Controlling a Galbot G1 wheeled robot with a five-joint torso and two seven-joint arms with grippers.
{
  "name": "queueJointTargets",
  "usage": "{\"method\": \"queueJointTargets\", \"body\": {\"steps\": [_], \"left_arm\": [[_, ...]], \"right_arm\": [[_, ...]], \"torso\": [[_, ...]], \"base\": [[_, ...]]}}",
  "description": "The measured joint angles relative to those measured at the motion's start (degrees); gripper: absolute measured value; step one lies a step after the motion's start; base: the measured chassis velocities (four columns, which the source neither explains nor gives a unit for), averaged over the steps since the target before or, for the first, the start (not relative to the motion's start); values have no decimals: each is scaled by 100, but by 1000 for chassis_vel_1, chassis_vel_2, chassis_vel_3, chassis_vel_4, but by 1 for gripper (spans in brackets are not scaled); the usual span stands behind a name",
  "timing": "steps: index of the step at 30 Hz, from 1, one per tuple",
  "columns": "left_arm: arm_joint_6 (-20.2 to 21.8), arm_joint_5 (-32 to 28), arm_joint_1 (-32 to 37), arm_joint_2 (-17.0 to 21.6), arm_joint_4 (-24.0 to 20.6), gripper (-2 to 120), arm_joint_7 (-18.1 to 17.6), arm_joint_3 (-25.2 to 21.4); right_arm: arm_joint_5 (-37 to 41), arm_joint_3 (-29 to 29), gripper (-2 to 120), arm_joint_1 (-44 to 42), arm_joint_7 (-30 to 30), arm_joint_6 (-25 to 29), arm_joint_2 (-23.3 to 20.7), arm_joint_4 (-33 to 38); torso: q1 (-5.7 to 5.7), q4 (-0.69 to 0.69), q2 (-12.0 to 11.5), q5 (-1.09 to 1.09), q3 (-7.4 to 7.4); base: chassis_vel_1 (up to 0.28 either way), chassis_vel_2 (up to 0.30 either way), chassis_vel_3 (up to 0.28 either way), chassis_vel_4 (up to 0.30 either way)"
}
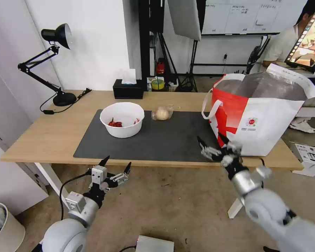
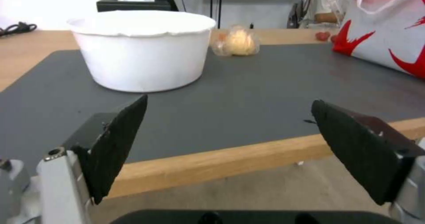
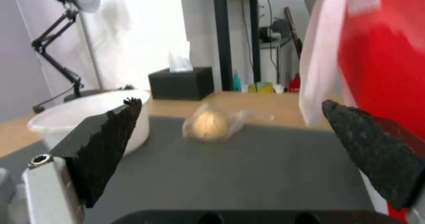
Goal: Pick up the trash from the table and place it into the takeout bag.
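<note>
- Nearest to us, below the front edge of the table, our left gripper hangs over the floor with its jaws wide apart and nothing between them; we judge it is waiting, lined up with the bowl.
- Over the front right corner of the mat, our right gripper sits just beside the red face of the takeout bag, jaws spread and empty. Its wrist camera looks straight across the mat at the bun, so we take this arm to be the one set for the next pick.
- On the left part of the mat stands the white bowl with red scraps in it, upright and untouched.
- Farther back, near the rear edge of the mat, lies the bun in its clear bag, apart from the bowl and from the takeout bag.
- On the right end of the table, the takeout bag stands with its mouth open upward and foil lining showing, which suits dropping trash in from above.
- At the back edge sit a black tissue box and a desk lamp, well clear of both grippers.
</note>
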Motion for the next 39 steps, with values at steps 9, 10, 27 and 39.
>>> {"method": "queueJointTargets", "body": {"steps": [9,10,27,39], "left_arm": [[0,12,106,-46,-9,100,-13,-78],[0,12,106,-46,-9,100,-13,-78],[-34,99,300,-95,7,100,-21,-179],[-60,132,269,-210,69,100,-20,-145]], "right_arm": [[655,-1636,100,2172,283,-532,377,-1141],[655,-1636,100,2172,283,-532,377,-1141],[914,-3064,100,4667,1505,-2259,2574,-3803],[866,-3487,100,5599,1115,-2632,3395,-5485]], "torso": [[0,-1,0,0,0],[0,-1,0,0,0],[1,2,0,-2,-1],[0,0,1,-1,-1]], "base": [[0,0,0,0],[0,0,0,0],[0,0,0,0],[0,0,0,0]]}}
